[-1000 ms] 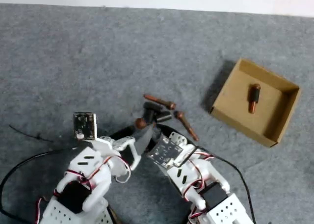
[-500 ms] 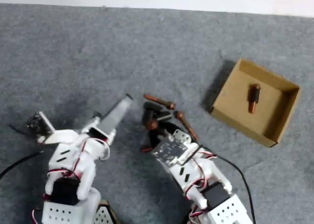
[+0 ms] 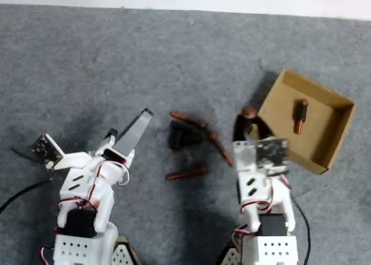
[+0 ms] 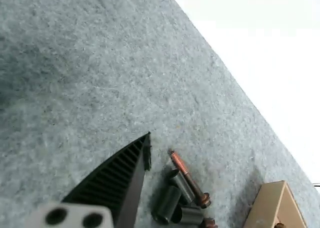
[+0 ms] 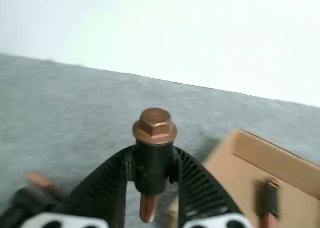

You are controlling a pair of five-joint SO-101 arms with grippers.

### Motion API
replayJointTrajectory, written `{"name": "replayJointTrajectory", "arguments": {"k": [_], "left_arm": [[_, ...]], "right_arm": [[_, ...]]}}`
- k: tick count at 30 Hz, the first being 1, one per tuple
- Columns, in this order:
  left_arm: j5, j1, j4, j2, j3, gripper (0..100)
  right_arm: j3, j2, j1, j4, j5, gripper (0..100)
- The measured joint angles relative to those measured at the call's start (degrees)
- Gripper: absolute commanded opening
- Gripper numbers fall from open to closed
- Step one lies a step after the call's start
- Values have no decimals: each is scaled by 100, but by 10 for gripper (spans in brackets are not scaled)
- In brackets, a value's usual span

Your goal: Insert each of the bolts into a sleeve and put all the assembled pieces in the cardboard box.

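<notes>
My right gripper (image 3: 248, 118) (image 5: 151, 180) is shut on a black sleeve (image 5: 151, 164) with a copper bolt (image 5: 154, 125) through it, held upright just left of the cardboard box (image 3: 276, 111) (image 5: 249, 162). One assembled piece (image 3: 299, 115) (image 5: 270, 200) lies inside the box. Loose black sleeves (image 3: 184, 134) (image 4: 176, 198) sit in a pile at mid-table with bolts around them: one bolt (image 3: 188, 119) (image 4: 187, 175) behind, one (image 3: 220, 146) to the right, one (image 3: 186, 173) in front. My left gripper (image 3: 145, 113) (image 4: 145, 139) is open and empty, left of the pile, pointing toward the open felt behind it.
Grey felt covers the table (image 3: 104, 62). Open room lies across the back and left of the felt. A black cable (image 3: 29, 159) trails at the left edge beside the left arm's base.
My right gripper has carried the sleeve with its bolt from the pile rightward to the box's left wall. My left arm drew back leftward from the pile and has since stayed put.
</notes>
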Motion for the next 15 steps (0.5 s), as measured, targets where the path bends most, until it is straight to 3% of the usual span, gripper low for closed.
{"name": "replayJointTrajectory", "arguments": {"k": [7,15], "left_arm": [[0,0,0,0,123,648],[-185,9,0,0,149,648]], "right_arm": [[-668,1925,1169,-70,-730,5],[-3596,6418,1600,-70,-976,5]]}}
